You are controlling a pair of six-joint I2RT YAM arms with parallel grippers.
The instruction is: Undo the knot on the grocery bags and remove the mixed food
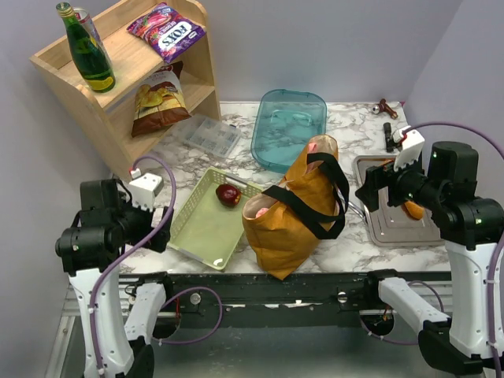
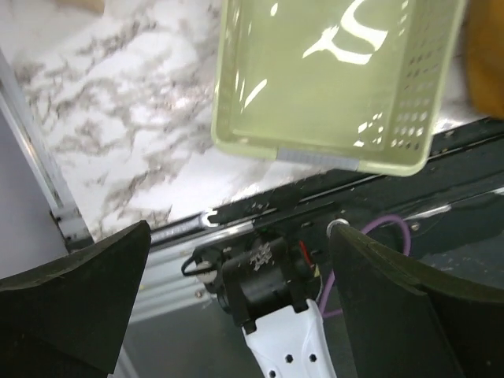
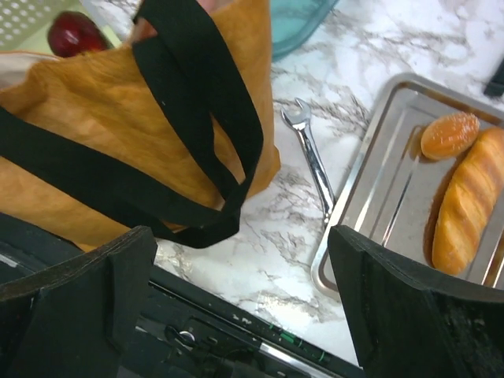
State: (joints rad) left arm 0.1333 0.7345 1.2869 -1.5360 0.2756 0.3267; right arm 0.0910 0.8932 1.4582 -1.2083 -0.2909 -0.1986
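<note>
The mustard-orange tote (image 1: 287, 224) with black strap handles (image 1: 315, 213) stands at the table's middle front. Thin pink plastic (image 1: 320, 146) shows at its open top; I cannot make out the knot, and the food is hidden inside. My left gripper (image 1: 161, 228) is open and empty, over the near table edge left of the tote; its wrist view (image 2: 236, 236) faces the green basket (image 2: 331, 87). My right gripper (image 1: 368, 193) is open and empty, just right of the tote. Its wrist view (image 3: 242, 244) shows the tote (image 3: 102, 102) and strap (image 3: 205, 87) at the left.
The green basket (image 1: 201, 224) holds a dark red apple-like fruit (image 1: 228, 194). A steel tray (image 1: 386, 224) with bread (image 3: 465, 197) lies right of the tote, a wrench (image 3: 311, 157) between them. Behind are a teal tray (image 1: 289, 126), a clear box (image 1: 207, 134) and a wooden shelf (image 1: 126, 87).
</note>
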